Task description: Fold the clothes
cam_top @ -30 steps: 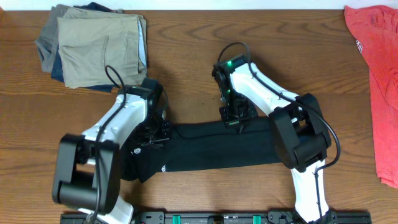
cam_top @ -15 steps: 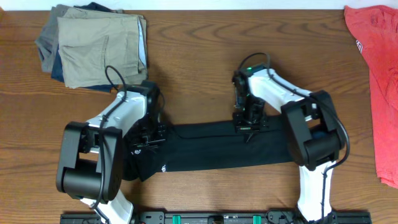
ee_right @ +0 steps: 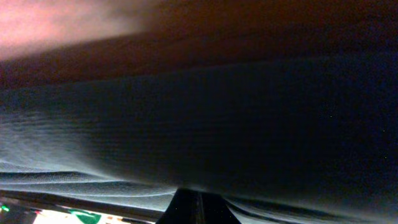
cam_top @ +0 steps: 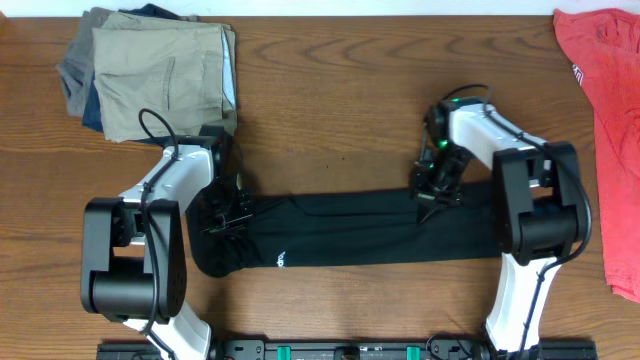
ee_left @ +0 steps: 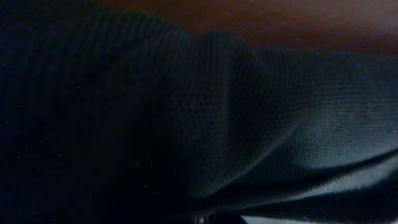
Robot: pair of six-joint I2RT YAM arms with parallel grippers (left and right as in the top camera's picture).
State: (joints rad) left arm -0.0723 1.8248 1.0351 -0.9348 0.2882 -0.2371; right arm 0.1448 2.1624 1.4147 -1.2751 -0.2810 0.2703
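The clothes (cam_top: 350,232) are one black garment, drawn out into a long flat band across the front of the table, with a small white logo (cam_top: 281,260) near its lower left edge. My left gripper (cam_top: 228,217) is shut on the band's upper left edge. The right gripper (cam_top: 431,196) is shut on the band a little right of its centre. Dark knit fabric (ee_left: 261,124) fills the left wrist view and hides the fingers there. In the right wrist view the closed fingers (ee_right: 199,209) pinch the taut cloth (ee_right: 217,124) over the wooden table (ee_right: 249,31).
A stack of folded tan, grey and blue trousers (cam_top: 160,70) lies at the back left. A red-coral shirt (cam_top: 612,120) hangs over the right edge. A black rail (cam_top: 350,350) runs along the table's front edge, between the two arm bases.
The two grippers have moved apart, left one leftward and right one rightward, each keeping its hold. The black garment has been stretched longer and flatter between them.
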